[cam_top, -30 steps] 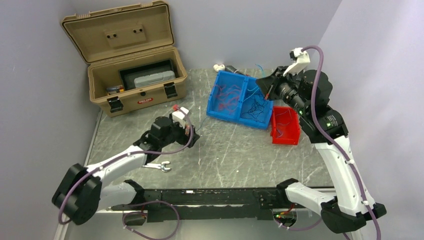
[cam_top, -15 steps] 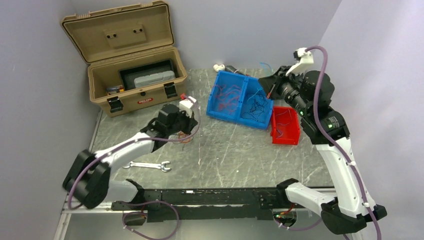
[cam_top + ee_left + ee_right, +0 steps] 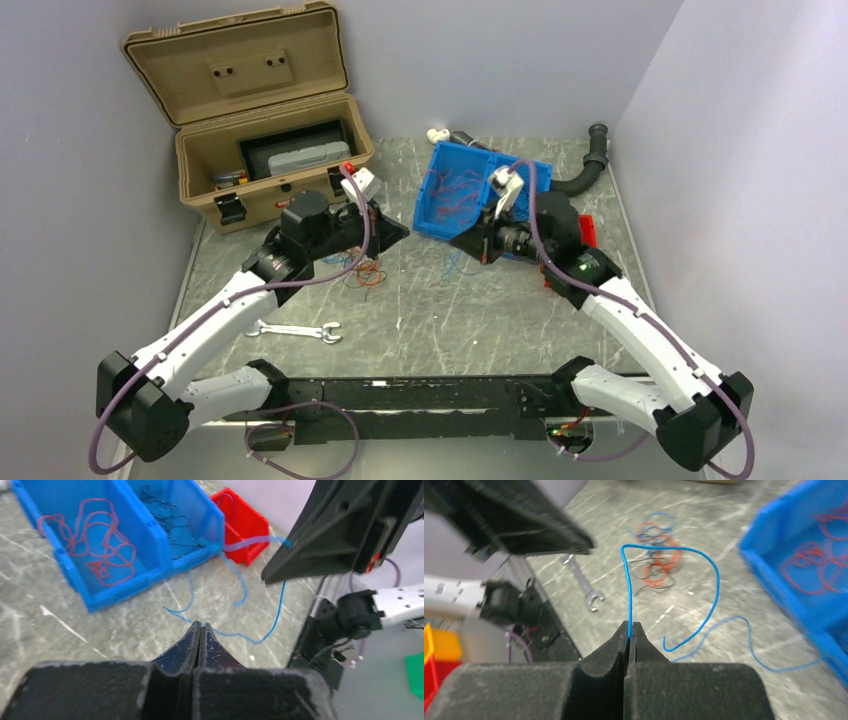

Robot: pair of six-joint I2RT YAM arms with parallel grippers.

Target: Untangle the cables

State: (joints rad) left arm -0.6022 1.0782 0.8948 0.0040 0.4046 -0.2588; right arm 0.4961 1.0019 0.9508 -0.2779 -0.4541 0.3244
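The cables lie as a small orange, blue and black tangle (image 3: 362,270) (image 3: 656,565) on the table, left of centre. My right gripper (image 3: 460,244) (image 3: 630,625) is shut on one blue cable (image 3: 630,590) (image 3: 257,642), which rises from its tips, bends sharply and arcs back down. My left gripper (image 3: 403,235) (image 3: 200,625) is shut with nothing showing between its fingers. It hovers tip to tip with the right gripper, and the blue cable passes just beyond its tips. Red cables (image 3: 95,545) and black cables (image 3: 170,522) lie in the blue bin (image 3: 440,232).
A red bin (image 3: 585,230) (image 3: 245,527) sits right of the blue bin. An open tan case (image 3: 270,170) stands at the back left. A wrench (image 3: 300,330) (image 3: 584,582) lies near the front left. A black corrugated hose (image 3: 585,175) runs along the back right.
My right arm swung down from above the bins to the table's middle, carrying the blue cable. My left gripper shut and moved from beside the tangle up and right towards the right gripper.
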